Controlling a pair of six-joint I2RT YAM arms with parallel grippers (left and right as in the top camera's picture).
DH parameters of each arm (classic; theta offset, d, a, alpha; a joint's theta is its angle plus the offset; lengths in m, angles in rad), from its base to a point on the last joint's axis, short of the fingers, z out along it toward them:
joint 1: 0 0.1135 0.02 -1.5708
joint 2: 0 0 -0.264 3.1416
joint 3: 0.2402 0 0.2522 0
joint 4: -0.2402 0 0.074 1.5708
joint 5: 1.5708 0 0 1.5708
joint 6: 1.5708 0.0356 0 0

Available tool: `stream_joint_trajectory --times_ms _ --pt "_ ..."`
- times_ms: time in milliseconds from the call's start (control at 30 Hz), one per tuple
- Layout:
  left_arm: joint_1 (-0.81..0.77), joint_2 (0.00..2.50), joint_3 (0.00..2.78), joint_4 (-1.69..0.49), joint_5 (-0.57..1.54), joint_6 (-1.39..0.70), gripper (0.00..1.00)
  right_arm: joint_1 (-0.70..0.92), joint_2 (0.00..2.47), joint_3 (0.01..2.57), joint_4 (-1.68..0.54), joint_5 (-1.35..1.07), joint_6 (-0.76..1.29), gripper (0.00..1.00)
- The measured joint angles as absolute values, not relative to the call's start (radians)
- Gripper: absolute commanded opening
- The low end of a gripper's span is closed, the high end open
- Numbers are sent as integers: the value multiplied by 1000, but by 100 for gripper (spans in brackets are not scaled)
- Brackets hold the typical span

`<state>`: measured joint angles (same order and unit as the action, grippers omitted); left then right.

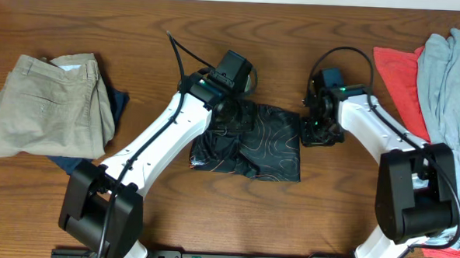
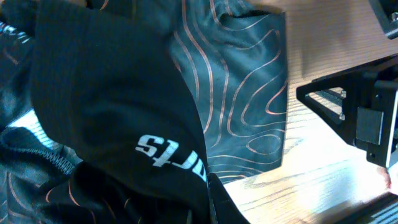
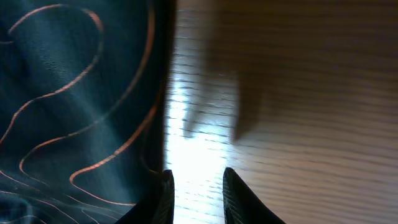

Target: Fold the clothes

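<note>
Your right gripper [image 3: 196,183] stands narrowly parted with nothing between its fingers, only bare wood. It hangs just off the right edge of the black sports jersey with thin orange contour lines [image 1: 253,142]. Your left gripper [image 1: 231,106] is over the jersey's upper left part. A dark fold with white lettering sits so close to its own camera that you cannot tell whether its fingers are parted or have cloth pinched.

The jersey lies on the brown wooden table [image 1: 211,214], doubled into a rough rectangle, smooth on its right half and rumpled on its left. Judge it light, limp and slick: it will likely slide on the wood and sag from any single pinch. Take it at a hem or corner through every layer, and pin the opposite side.

Well apart to the jersey's left sits a folded pair of khaki trousers [image 1: 52,106]. To its right, beyond the right gripper, lie a red cloth [image 1: 399,74] and a grey-blue cloth [image 1: 450,76].
</note>
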<state>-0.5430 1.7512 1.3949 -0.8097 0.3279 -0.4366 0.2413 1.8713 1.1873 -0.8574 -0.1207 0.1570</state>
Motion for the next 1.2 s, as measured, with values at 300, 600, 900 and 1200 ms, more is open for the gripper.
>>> stream_joint_trajectory --times_ms 300,600,900,1200 --pt "-524 1697 1395 -827 307 -427 6 272 1892 1187 -840 -131 157 27" --pt "-531 1600 1403 -846 307 -422 6 299 1892 1187 -825 -131 157 27" --pt "-613 1630 1403 -838 304 -422 6 299 1892 1187 -825 -131 157 28" --pt "-678 1734 1403 -719 304 -443 6 300 1892 1187 -825 -131 157 29"
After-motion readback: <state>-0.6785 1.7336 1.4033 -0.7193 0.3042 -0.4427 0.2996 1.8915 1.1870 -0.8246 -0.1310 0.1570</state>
